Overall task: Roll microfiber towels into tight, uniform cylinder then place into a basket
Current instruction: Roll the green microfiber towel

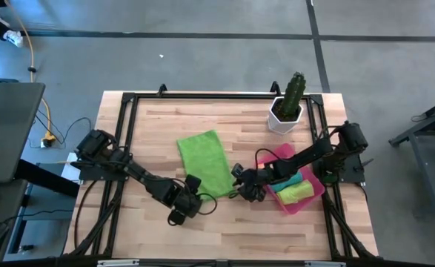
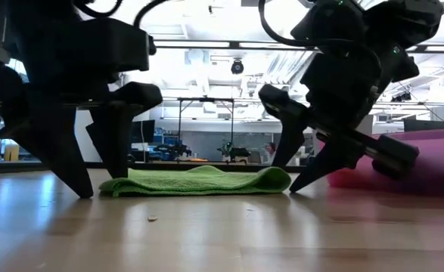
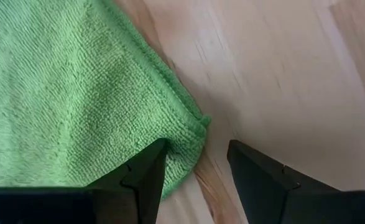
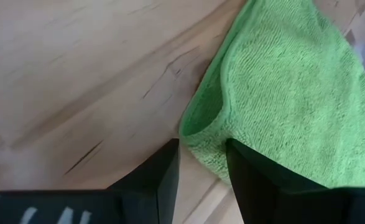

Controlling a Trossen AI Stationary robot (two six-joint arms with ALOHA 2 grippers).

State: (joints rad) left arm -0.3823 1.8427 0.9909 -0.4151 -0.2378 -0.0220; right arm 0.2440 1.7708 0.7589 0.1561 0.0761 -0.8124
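Two grippers straddled near corners of the lime green towel (image 1: pixel 207 162), which lay flat on the surface (image 1: pixel 165 126): left gripper (image 3: pixel 194 171) and right gripper (image 4: pixel 201 162), jaws released, nothing grasped. Rolled towels (image 1: pixel 297 189) sat in the basket (image 1: pixel 315 194).

Lime green towel (image 1: pixel 206 163) flat mid-table, rolled towels (image 1: pixel 295 189) in pink basket (image 1: pixel 310 202) beside it

readable text: none | labels, brands: none legible | numbers, signs: none legible | right wrist view: pale marks on the camera-side housing, too blurred and cropped to read
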